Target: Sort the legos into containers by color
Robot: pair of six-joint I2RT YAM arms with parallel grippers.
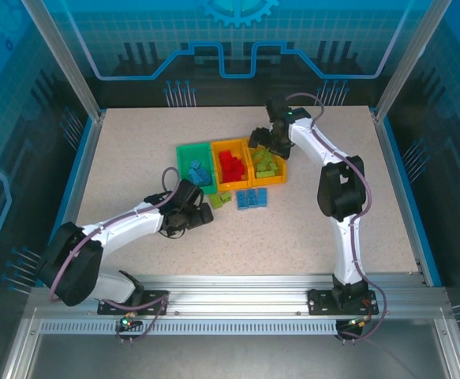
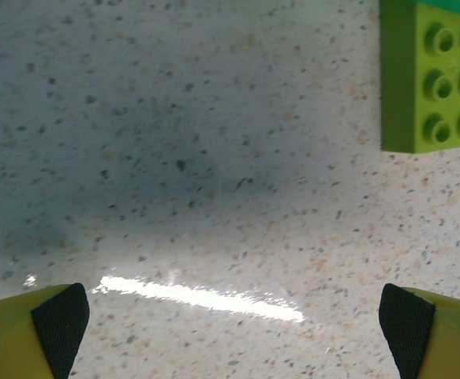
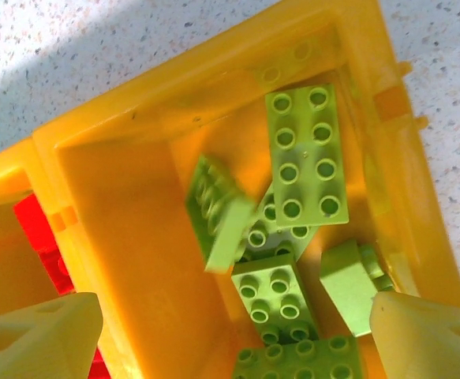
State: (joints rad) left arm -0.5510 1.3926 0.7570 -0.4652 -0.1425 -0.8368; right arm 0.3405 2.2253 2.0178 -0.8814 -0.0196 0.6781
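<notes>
table [image 1: 332, 229]: bins in a row | green bin [image 1: 184, 162]: blues | right orange bin [image 3: 127, 205]: limes | right gripper [image 3: 237, 335]: spread, empty, above that bin, tilted lime brick [image 3: 218, 215] beneath | left gripper [image 2: 233, 324]: spread, empty | tip: centre it over loose lime brick [image 2: 431, 75], just ahead-right, then pinch across its width

The table [image 1: 135, 150] is left free left of the row of bins [image 1: 231, 187]; directly in front, passage is blocked by loose blue bricks [image 1: 251, 198] and lime bricks [image 1: 218, 200].
</notes>
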